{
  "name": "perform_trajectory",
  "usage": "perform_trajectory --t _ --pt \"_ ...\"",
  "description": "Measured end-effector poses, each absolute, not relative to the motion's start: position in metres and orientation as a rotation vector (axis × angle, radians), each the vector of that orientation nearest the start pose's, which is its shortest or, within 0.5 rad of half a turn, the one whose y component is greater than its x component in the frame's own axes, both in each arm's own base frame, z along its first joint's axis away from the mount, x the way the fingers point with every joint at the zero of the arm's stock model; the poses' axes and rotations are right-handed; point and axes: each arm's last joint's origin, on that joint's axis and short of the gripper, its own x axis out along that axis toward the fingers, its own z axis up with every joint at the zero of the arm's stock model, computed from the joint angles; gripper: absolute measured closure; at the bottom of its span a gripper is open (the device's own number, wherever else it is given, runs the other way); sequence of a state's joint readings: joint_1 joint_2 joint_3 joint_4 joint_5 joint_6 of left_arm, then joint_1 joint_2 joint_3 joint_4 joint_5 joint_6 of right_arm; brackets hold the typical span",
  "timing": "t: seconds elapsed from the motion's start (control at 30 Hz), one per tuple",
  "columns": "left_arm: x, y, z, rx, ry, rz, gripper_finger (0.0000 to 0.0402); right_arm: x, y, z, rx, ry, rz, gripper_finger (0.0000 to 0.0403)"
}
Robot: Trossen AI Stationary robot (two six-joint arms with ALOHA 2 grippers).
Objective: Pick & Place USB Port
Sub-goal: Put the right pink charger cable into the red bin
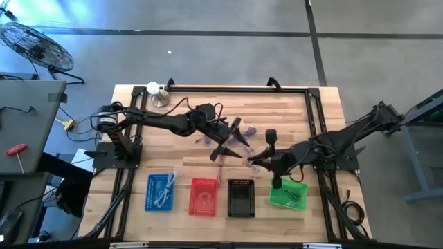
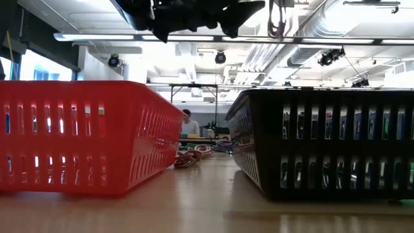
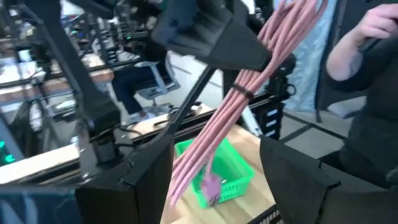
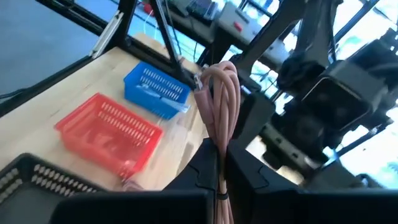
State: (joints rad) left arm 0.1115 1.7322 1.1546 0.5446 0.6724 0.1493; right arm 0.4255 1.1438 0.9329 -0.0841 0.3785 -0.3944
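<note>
That pink USB cable bundle point(image 4: 219, 99) is up in the air over the middle of the desk point(image 1: 291, 111), pinched by the right arm alone. It looks light and floppy, a coiled hank cinched by a dark tie, so I'd say it sags and swings wherever it isn't held; the tied waist is the sensible place to grip, not the loose plug end dangling below. The right gripper point(image 4: 219, 163) is clamped on the bundle just under the loop. The left gripper point(image 3: 211, 155) has its fingers spread wide either side of the strands, not squeezing. Beyond, along the near edge, sit the blue basket point(image 1: 160, 191), red basket point(image 1: 203, 196), black basket point(image 1: 241, 197) and green basket point(image 1: 288, 194), the green one nearest the right arm.
</note>
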Motion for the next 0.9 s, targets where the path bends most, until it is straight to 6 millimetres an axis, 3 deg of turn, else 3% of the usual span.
perform_trajectory --t 0.33,0.6,0.7,0.83,0.9 --pt "0.394 0.005 0.282 0.272 -0.071 -0.584 0.017 0.244 0.084 0.325 -0.52 0.237 0.06 0.0399" --pt "0.399 -0.008 0.278 0.406 -0.07 -0.439 0.0182 0.247 0.075 0.324 -0.509 0.242 0.061 0.0399" --pt "0.399 -0.008 0.278 0.444 -0.073 -0.425 0.023 0.247 0.076 0.324 -0.508 0.242 0.063 0.0399" --pt "0.399 -0.006 0.277 0.495 -0.063 -0.382 0.0347 0.247 0.076 0.324 -0.488 0.25 0.068 0.0397" --pt "0.4 -0.005 0.275 0.511 -0.041 -0.346 0.038 0.247 0.075 0.322 -0.471 0.265 0.063 0.0397"
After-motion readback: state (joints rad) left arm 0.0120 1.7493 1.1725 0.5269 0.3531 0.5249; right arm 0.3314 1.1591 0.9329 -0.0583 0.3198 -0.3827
